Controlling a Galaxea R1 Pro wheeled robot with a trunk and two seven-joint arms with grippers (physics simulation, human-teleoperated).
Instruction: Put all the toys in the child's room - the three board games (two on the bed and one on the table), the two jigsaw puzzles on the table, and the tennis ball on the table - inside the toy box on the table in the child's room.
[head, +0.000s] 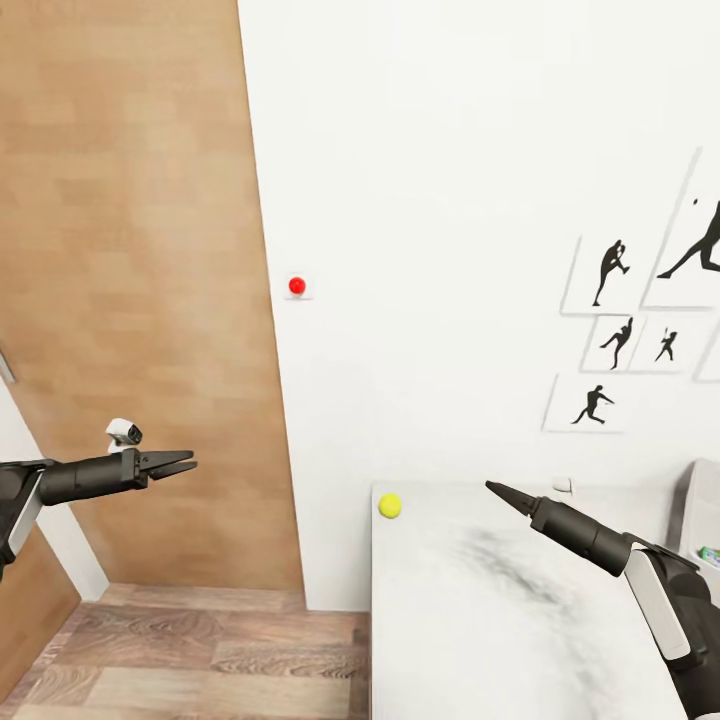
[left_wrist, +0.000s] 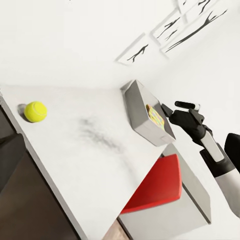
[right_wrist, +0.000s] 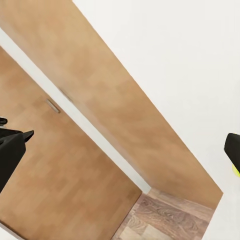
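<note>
Your left gripper (head: 180, 464) hangs over the wood-plank floor (head: 200, 660) beside the desk, jaws wide open and empty. Your right gripper (head: 497, 490) reaches over the pale speckled white-grey desk (head: 480, 620), carrying nothing; you cannot tell whether its jaws are parted. The small yellow tennis ball (head: 390, 506) sits alone at the desk's far corner by the white wall (head: 450, 200). The shallow light-grey toy box (left_wrist: 142, 117) stands further along the desk, already holding 1 colourful box (left_wrist: 154, 114). The ball looks like your nearest pick.

table (head: 520, 620): smooth pale stone-like top, grey-speckled
tennis ball (head: 390, 506): matt fuzzy yellow
door (head: 130, 250): matt wood
floor (head: 200, 660): wood planks
</note>
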